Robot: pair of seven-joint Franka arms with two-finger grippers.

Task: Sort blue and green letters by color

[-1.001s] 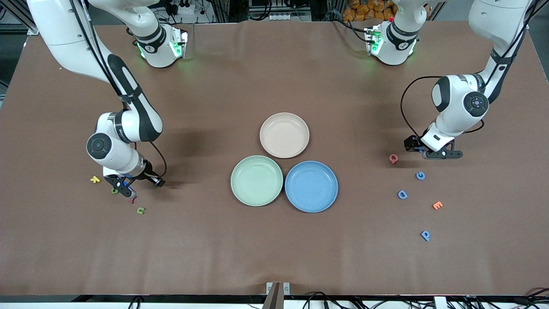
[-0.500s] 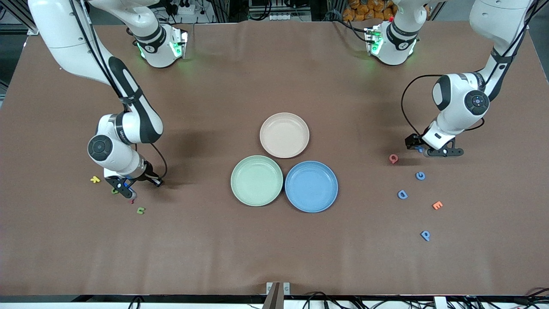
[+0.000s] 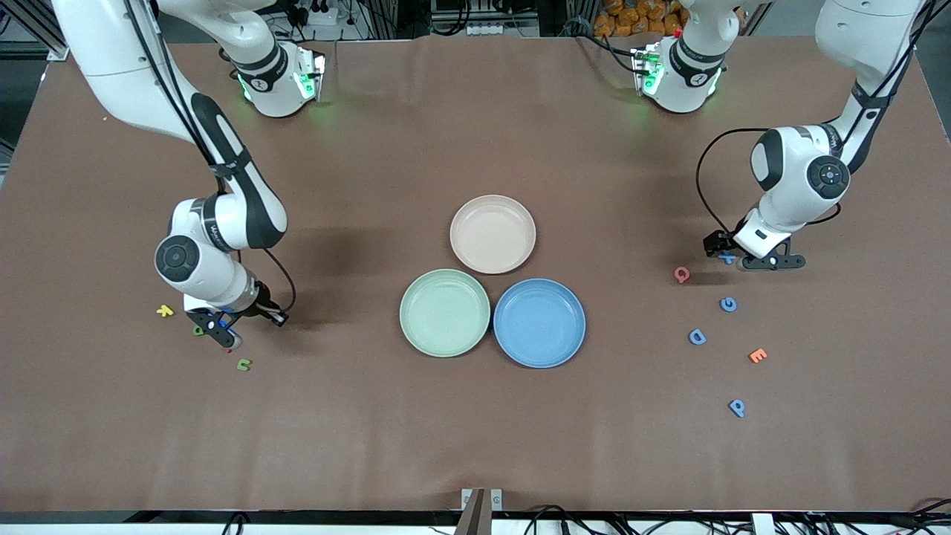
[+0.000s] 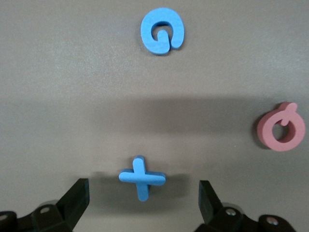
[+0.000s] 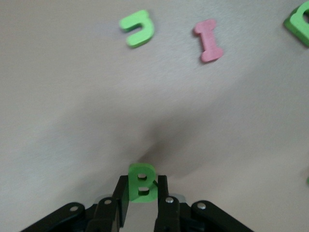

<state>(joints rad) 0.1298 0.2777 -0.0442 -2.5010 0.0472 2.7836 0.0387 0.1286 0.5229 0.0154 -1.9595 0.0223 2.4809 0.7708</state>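
Your right gripper (image 3: 223, 332) sits low at the right arm's end of the table, and the right wrist view shows its fingers clamped on the green B (image 5: 142, 182), which stands upright between them. You are at the pick-up step for the green letters: the grasp looks made, and none of the three plates holds a letter. Ahead of that gripper lie the green U (image 5: 137, 28) and a pink I (image 5: 209, 40), with another green letter (image 5: 300, 21) at the edge of that view; in the front view a yellow letter (image 3: 164, 310) lies just beside the gripper. Your next move, as I judge it, is a straight lift clear of these, then a carry over to the green plate (image 3: 413, 330) and a release low enough that the B does not bounce out.

The blue plate (image 3: 572, 343) waits beside the green one, the beige plate (image 3: 520, 256) just behind both.

Your left gripper (image 4: 142, 200) hangs wide open just above the table, the blue X (image 4: 142, 177) lying flat between its fingers. The blue G (image 4: 162, 31) lies ahead of it, the pink Q (image 4: 281, 130) off to one side. It needs to descend squarely and close on the X.
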